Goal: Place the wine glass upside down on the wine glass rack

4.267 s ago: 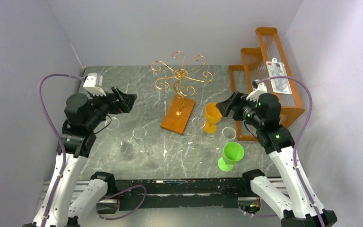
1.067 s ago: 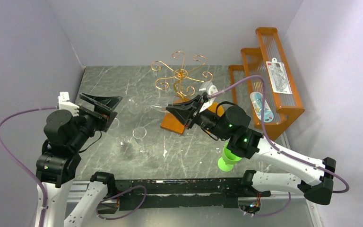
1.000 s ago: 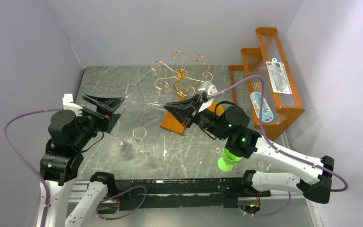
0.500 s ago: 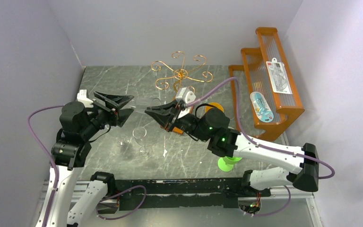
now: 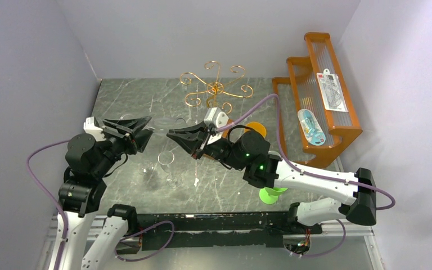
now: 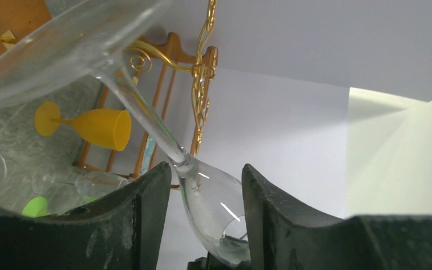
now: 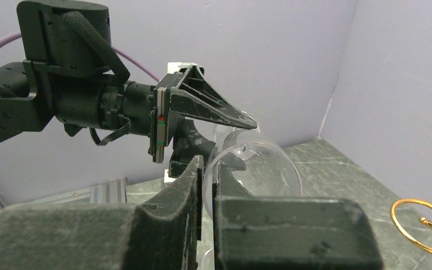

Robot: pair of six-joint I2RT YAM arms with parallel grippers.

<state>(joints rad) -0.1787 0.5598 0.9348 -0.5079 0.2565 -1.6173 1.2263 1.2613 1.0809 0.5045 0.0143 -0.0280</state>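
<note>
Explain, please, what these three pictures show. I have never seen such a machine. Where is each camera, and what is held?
These are two robot arms bolted at the near edge of a marble table. One picture looks down from above; the other two come from a camera on each wrist. On the table stand a gold wire wine glass rack, an orange wooden shelf, a green goblet, an orange goblet and some clear glasses. Between the arms a wine glass lies sideways in the air. The right end effector is shut on its foot end. The left end effector has its fingers either side of the bowl; whether they press it, I cannot tell.
</note>
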